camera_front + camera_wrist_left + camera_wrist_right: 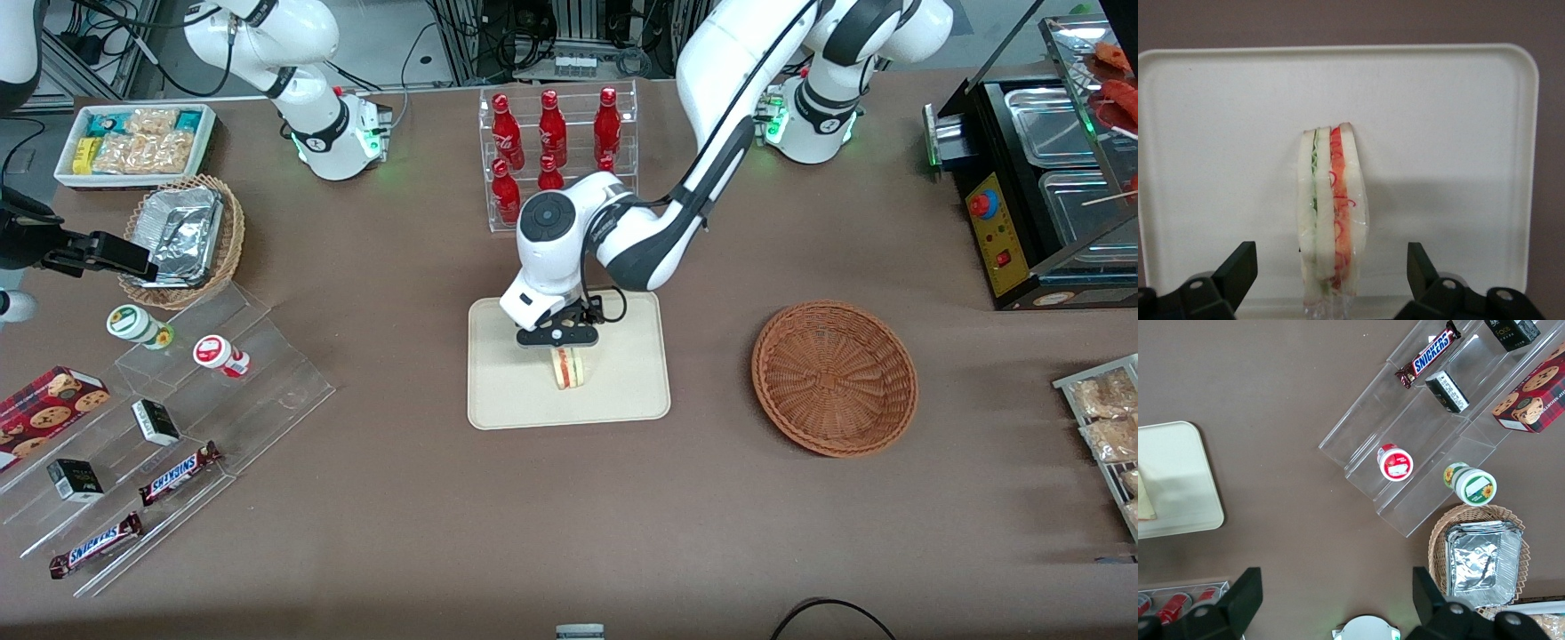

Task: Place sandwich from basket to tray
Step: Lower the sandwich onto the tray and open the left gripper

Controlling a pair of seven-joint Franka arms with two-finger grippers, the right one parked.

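Cream-beige and flat, the tray [622, 391] is seen carrying the sandwich [569, 367], stood on edge with red and green filling showing. Directly above it the end effector [560, 342] is held with fingers [1238, 267] spread wide, clear of the bread. Well apart on the brown tabletop [533, 533], the wicker basket [834, 378] is left holding nothing.

sandwich [569, 368] on tray [498, 391], mid-bench | gripper [558, 339] just above sandwich, fingers [1238, 270] spread either side, not touching | basket [834, 378] beside tray, toward working arm's end, apart
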